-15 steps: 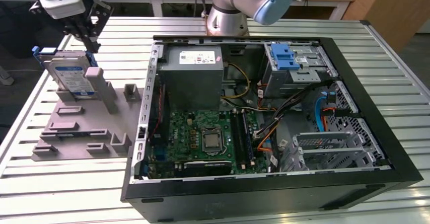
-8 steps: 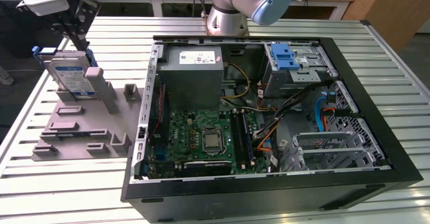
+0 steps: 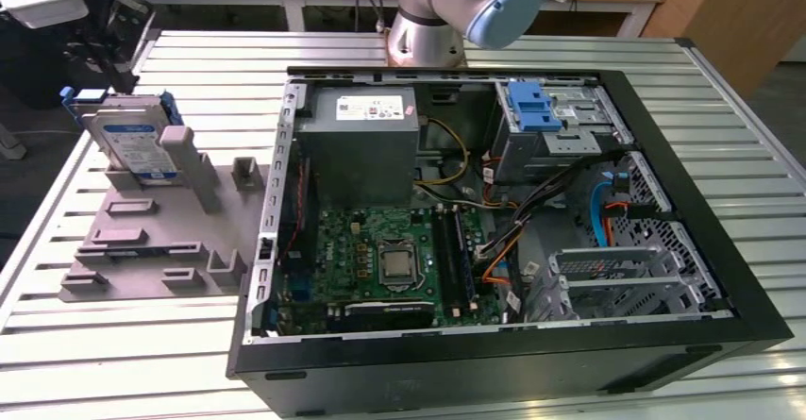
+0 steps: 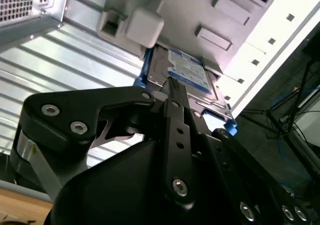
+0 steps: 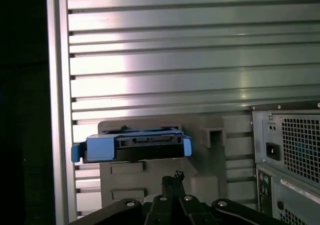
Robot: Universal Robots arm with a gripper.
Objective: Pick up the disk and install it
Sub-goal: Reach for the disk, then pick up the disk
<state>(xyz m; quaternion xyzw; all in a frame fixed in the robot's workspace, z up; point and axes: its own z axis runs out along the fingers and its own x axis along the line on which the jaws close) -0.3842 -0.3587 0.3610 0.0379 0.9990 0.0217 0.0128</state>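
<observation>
Jaws together; disk (image 3: 131, 144) upright on end

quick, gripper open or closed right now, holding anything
Gripper: closed, holding nothing. The disk stands untouched in the grey stand.

One disk (image 3: 132, 146), one grey holder plate (image 3: 151, 250) and one open computer case (image 3: 705, 250) on one worktop (image 3: 126, 363); inside the case, one grey power supply box (image 3: 359, 146), one green motherboard (image 3: 365, 250) and one blue latch (image 3: 535, 109); beyond the case, one robot arm (image 3: 441, 14)
</observation>
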